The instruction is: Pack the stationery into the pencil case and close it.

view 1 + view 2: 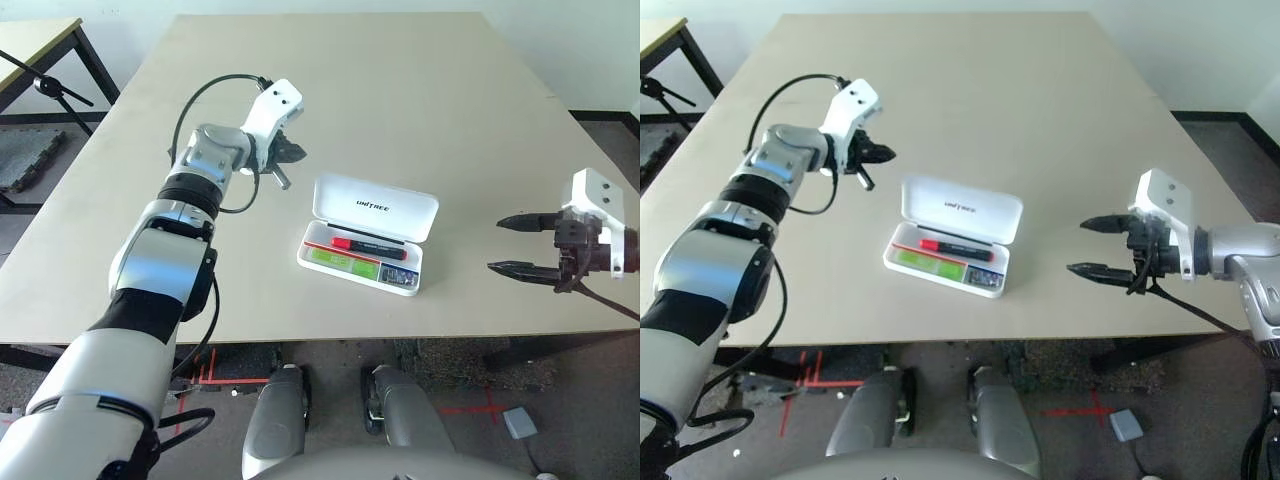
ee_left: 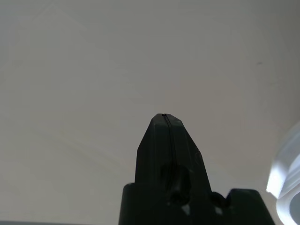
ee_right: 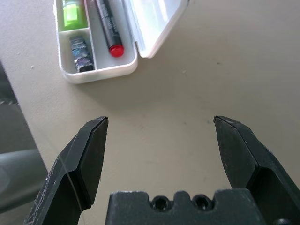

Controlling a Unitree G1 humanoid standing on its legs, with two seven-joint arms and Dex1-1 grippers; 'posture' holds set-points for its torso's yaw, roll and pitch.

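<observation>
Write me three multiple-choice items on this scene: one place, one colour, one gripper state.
1. Where is the marker?
A) on the bare table
B) inside the pencil case
C) in the right gripper

2. What colour is the highlighter?
A) orange
B) purple
C) lime green

3. How does the left gripper stand?
A) shut
B) wide open
C) half open

1 B: the marker lies in the open pencil case.
2 C: the highlighter shows lime green beside it.
3 A: the left gripper has its two fingers pressed together.
</observation>
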